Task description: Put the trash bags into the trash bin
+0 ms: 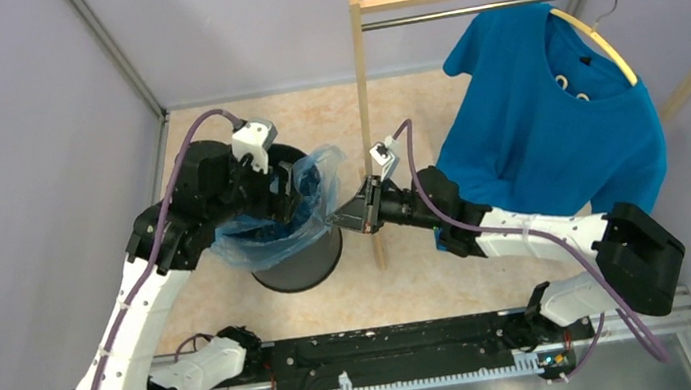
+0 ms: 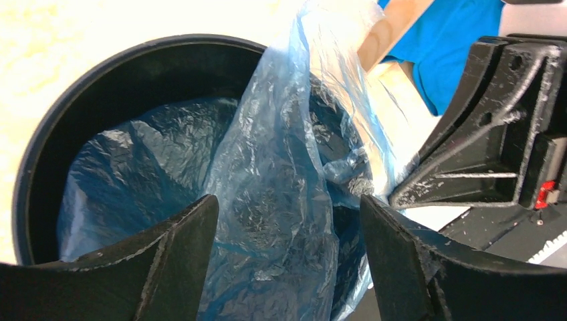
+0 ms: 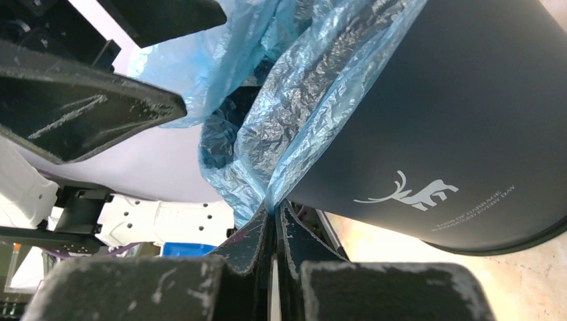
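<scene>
Counted: one crinkly translucent light-blue plastic bag, one round black plastic bin, two arms, one blue T-shirt on one wooden hanger, one wooden rack post.

Edges and room:
- The bin is stood on the beige marbled table, with the rack post just beside it on the right.
- The right gripper is placed outside the bin wall, between bin and post, so room is tight there.
- The left half of the bin mouth is seen open in the left wrist view. Its rim is bare there.
- The grey side wall is near the left arm's elbow.

Bag:
- Most of the film is sunk inside the bin, looking dark blue against the black wall.
- One pale fold is stood up above the rim on the right side and draped over the outer wall.
- A white deer-shaped mark with small text is seen on the bin's side, below and beside the draped film.

Claws:
- The right gripper's fingers are pressed together, with the draped bag edge pinched at their tips.
- The left gripper is held over the bin mouth, fingers spread wide. The raised fold is seen between them, not pinched.
</scene>
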Available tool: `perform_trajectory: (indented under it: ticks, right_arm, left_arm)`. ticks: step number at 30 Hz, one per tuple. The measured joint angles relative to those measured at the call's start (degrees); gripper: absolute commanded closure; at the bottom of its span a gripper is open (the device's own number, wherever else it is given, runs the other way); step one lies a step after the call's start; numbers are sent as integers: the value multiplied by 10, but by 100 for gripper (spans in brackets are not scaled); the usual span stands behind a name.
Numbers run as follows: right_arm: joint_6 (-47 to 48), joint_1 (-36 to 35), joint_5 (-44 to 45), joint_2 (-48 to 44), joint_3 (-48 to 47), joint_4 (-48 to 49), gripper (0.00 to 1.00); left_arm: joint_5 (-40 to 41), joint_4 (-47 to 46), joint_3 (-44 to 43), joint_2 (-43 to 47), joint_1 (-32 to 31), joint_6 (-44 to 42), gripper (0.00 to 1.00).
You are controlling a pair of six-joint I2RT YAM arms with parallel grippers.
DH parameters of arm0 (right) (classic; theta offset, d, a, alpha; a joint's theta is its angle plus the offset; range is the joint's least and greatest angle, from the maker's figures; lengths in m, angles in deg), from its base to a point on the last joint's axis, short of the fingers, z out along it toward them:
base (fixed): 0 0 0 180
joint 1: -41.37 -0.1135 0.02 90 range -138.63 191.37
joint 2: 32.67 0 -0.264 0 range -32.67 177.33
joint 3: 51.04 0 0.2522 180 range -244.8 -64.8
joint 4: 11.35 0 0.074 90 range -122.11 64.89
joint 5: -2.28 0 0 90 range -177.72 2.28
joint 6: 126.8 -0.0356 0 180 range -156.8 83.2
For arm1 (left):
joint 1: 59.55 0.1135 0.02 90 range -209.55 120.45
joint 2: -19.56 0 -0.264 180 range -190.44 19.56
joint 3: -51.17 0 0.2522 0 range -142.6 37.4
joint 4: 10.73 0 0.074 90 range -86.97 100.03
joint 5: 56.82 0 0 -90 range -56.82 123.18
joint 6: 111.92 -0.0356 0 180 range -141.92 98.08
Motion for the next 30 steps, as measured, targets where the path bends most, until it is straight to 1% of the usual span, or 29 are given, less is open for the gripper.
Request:
perform_trajectory:
  ticks: [5, 7, 11, 12, 13, 15, 17, 22, 25, 27, 30]
  right_arm:
    - [-5, 2, 0, 0, 11, 2, 100]
    - [-7, 2, -1, 0, 11, 6, 100]
    - [-13, 2, -5, 0, 11, 17, 100]
    - [-15, 2, -6, 0, 11, 19, 100]
    - [-15, 2, -7, 0, 11, 21, 100]
    - [-18, 2, -10, 0, 12, 24, 100]
    - [-19, 2, -13, 0, 14, 27, 100]
    - [-25, 2, -20, 8, 19, 40, 100]
    - [-30, 2, -25, 18, 21, 49, 100]
    - [-30, 2, -28, 23, 21, 51, 100]
    - [-33, 2, -31, 23, 23, 57, 100]
  left_arm:
    - [-19, 10, 16, 16, 0, -1, 12]
    - [-22, 12, 16, 17, 0, -3, 13]
    - [-13, 14, 17, 14, 0, -9, 32]
    - [-9, 15, 17, 13, -1, -10, 33]
    - [-3, 16, 17, 12, -2, -15, 33]
    - [10, 19, 16, 9, -6, -21, 27]
    - [33, 23, 15, 3, -16, -25, 24]
    - [107, 33, 13, -15, -83, -27, 21]
    - [162, 34, 13, -27, -144, -24, 22]
    - [214, 34, 13, -38, -181, -20, 24]
    - [279, 35, 13, -50, -212, -12, 33]
